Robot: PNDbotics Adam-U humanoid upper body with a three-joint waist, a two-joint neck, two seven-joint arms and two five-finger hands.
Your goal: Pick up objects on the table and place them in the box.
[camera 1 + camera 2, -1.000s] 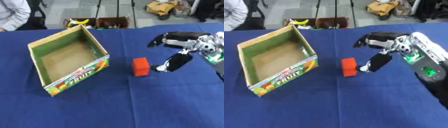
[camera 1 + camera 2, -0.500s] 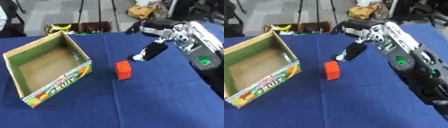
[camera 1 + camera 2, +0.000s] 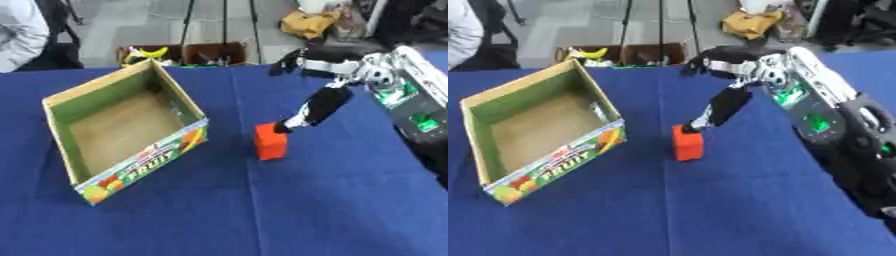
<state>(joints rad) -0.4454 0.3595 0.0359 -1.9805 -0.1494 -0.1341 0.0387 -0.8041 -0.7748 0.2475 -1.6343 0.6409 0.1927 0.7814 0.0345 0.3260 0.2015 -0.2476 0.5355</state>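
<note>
At the left of the frame an open cardboard box (image 3: 131, 131) is sitting on the blue tablecloth (image 3: 262, 210), turned at an angle so one corner is pointing toward the lower edge. Its inside walls are showing green, its floor is showing bare brown card with nothing lying on it, and the near outer wall is carrying a fruit print with the word FRUIT.

Just right of the box, near the centre of the frame, a small red-orange block (image 3: 270, 141) is standing upright on the cloth, apart from the box and outside it.

Coming in from the upper right, the right hand (image 3: 320, 85) is reaching down toward the block. One dark, long digit (image 3: 721, 110) is slanting down to the left with its tip meeting the block's upper right corner, or lying just over it; whether it is actually touching cannot be told. The other fingers (image 3: 710, 60) are sticking out to the left higher up, well above the block, so the hand is spread and nothing is being clasped.

At the right edge the silver-and-black forearm (image 3: 815, 110) is running down toward the lower right corner, with green lights glowing on it.

The left hand is not showing in either view.
</note>
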